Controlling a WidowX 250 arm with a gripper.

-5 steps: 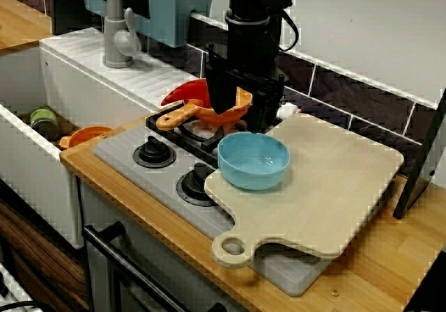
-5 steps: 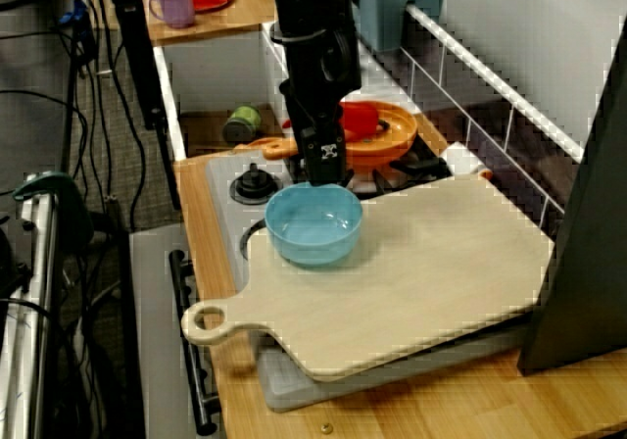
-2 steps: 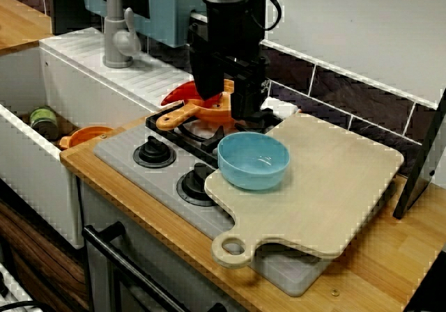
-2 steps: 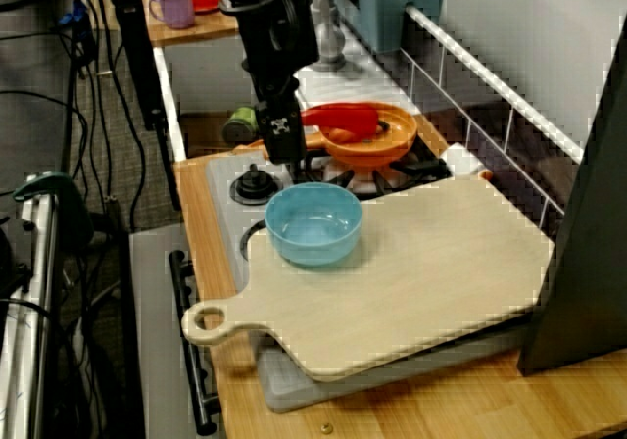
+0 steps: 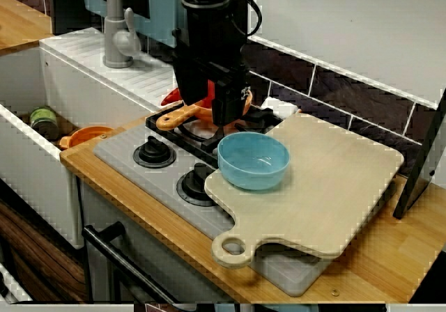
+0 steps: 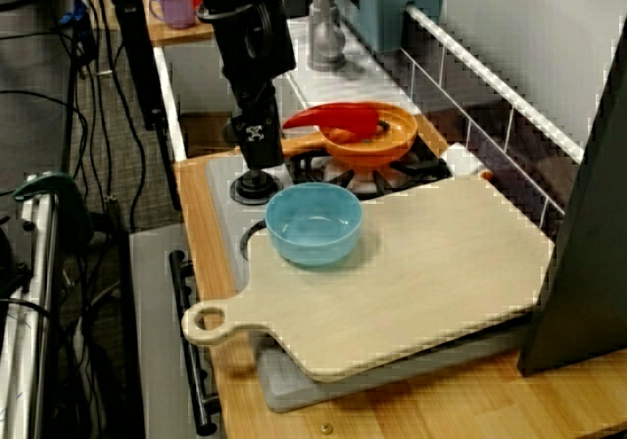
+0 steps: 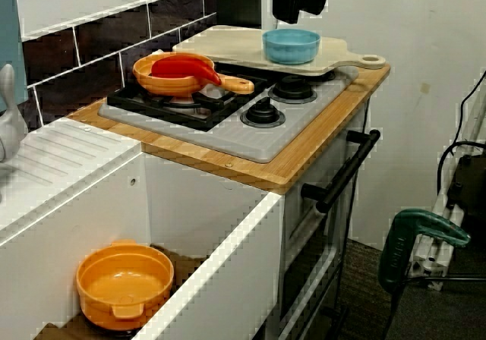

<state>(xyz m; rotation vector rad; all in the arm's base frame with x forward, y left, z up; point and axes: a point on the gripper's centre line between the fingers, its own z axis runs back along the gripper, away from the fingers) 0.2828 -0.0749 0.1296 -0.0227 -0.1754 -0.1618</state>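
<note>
My black gripper (image 5: pixel 208 110) hangs open and empty above the stove. In the front view it is over the handle of the orange pan (image 5: pixel 171 120). In the side view the gripper (image 6: pixel 257 153) is just above the far stove knob (image 6: pixel 253 184). The pan (image 6: pixel 367 140) sits on the rear burner with a red object (image 6: pixel 333 119) lying in it. A blue bowl (image 5: pixel 253 160) stands on the corner of a pale wooden cutting board (image 5: pixel 334 186), to the right of the gripper. From the sink end the gripper (image 7: pixel 300 10) shows only at the top edge, near the bowl (image 7: pixel 291 45).
The white sink at the left holds an orange bowl (image 7: pixel 125 287) and a green can (image 5: pixel 43 120). A grey faucet (image 5: pixel 118 33) stands behind it. A dark panel (image 6: pixel 588 214) leans at the counter's right end. A purple mug (image 6: pixel 176 8) sits on a far table.
The gripper has moved left, from over the pan's bowl to over its handle and the stove knob. The pan, bowl and board have not moved.
</note>
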